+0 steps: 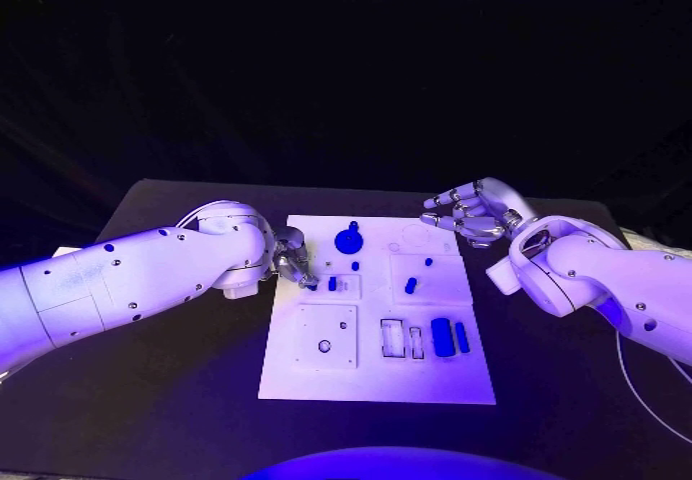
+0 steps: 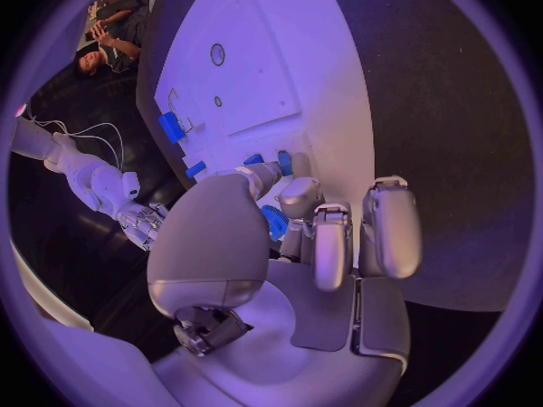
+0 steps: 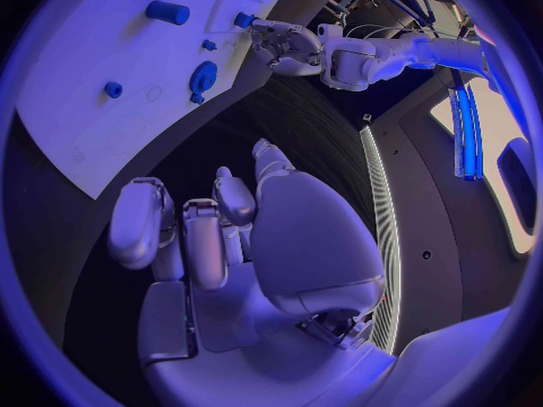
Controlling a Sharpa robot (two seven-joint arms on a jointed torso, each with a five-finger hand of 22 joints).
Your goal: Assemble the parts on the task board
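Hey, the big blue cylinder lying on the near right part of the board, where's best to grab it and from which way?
Probably across its middle, from straight above. The cylinder lies flat, its long axis running away from the robot, so fingers could close on its two long sides. A thinner blue piece lies close on its right, leaving little room there.

We see two white arms [image 1: 144, 275], smooth rounded shells dotted with small dark screws. Thin pale cables loop at the left wrist [image 1: 195, 215] and trail beside the right arm [image 1: 635, 300]. Both hands [image 1: 469, 215] are silver, with segmented fingers [image 2: 390, 231] and rounded pads.
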